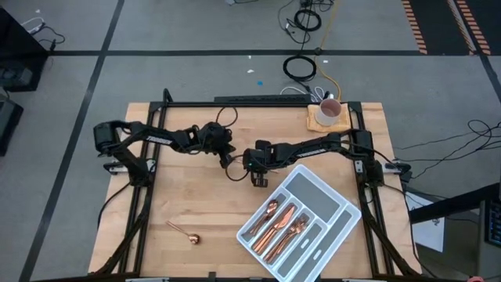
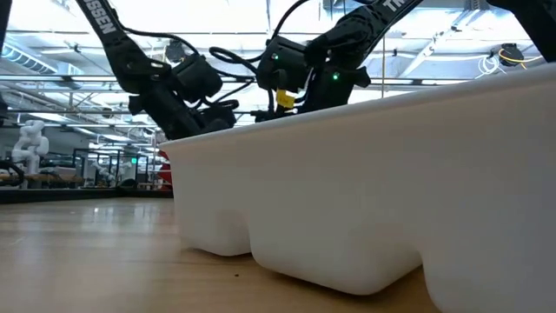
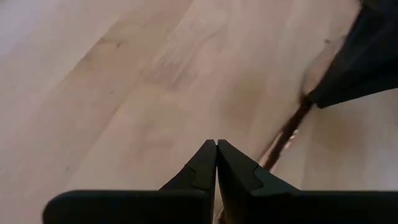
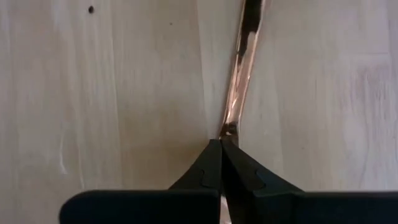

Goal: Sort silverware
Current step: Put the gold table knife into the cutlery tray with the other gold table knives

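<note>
- Right gripper (image 4: 220, 144) pinches a copper utensil (image 4: 241, 74) partway along its length mid-table; its long axis runs straight ahead of the fingertips.
- Tray (image 1: 338, 222) lies just beside it, toward the table's right front corner.
- Left gripper (image 3: 216, 146) shut and empty nearby; spoon (image 1: 185, 232) near the left front edge.

Robotics lab or industrial test hall.

Wooden desk (image 1: 196, 196) mounted in a black frame, standing on a grey floor (image 1: 180, 78) marked with dark tape lines and orange-black hazard striping (image 1: 419, 27). Loose cables (image 1: 301, 66) coiled on the floor behind the desk. In the low view: high ceiling with rows of strip lighting (image 2: 52, 61), open hall with racks, and a white humanoid robot (image 2: 26, 143) in the background.
</note>
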Controlling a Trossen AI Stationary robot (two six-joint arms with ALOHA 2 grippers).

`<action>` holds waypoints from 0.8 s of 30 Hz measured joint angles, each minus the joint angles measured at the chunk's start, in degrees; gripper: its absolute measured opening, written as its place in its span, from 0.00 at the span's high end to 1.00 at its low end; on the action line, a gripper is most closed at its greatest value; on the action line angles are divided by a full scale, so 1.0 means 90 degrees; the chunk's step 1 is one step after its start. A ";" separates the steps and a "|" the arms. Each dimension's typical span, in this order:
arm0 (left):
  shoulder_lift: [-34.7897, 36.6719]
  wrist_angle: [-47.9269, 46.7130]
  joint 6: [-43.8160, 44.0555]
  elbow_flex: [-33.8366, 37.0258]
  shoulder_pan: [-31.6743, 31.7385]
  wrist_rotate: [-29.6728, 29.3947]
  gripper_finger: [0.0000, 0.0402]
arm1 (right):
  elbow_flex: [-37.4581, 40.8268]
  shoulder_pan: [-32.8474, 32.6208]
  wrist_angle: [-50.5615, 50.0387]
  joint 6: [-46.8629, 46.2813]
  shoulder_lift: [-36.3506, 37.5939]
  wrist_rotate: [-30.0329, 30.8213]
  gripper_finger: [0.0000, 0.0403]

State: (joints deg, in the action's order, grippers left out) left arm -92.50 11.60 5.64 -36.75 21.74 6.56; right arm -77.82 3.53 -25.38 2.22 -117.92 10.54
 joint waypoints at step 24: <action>0.0220 -0.1364 -0.1838 -0.0272 -0.0154 0.0072 0.97 | -0.0024 0.0144 -0.0913 0.0152 0.1282 0.0521 1.00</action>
State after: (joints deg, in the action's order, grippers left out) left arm -90.52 -0.68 -10.90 -39.20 20.35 7.21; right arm -78.04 4.83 -33.60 3.58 -106.38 15.24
